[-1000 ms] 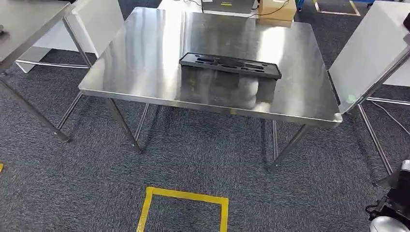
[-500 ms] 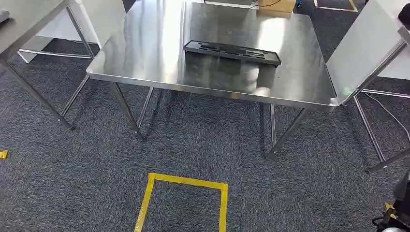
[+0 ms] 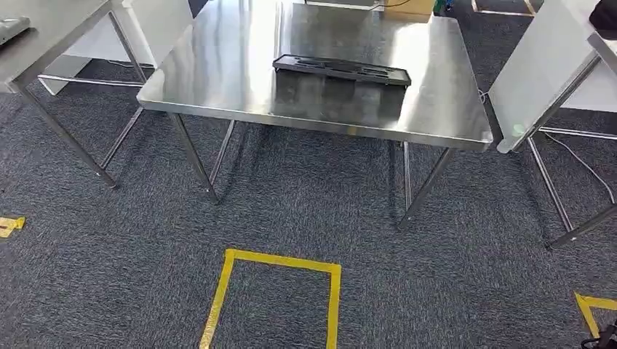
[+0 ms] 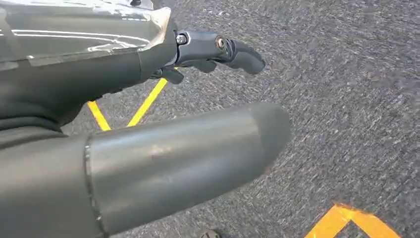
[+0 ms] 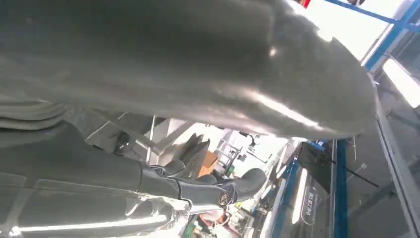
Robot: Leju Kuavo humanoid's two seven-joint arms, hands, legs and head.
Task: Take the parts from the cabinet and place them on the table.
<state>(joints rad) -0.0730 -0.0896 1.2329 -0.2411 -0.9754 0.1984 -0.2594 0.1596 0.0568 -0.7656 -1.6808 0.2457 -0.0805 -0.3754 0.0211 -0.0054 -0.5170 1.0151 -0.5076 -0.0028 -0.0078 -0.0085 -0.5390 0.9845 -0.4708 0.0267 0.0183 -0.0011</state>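
Left hand hangs over the carpet with thumb and fingers apart and nothing in it; right hand also looks empty with fingers spread, though its view is mostly blocked by its own thumb. Steel table stands ahead with a black tray lying on it, a yellow floor square in front. Risk, I judge: no cabinet or parts can be made out, so walking on without lining up could bump the table edge; tray contents too small to tell.
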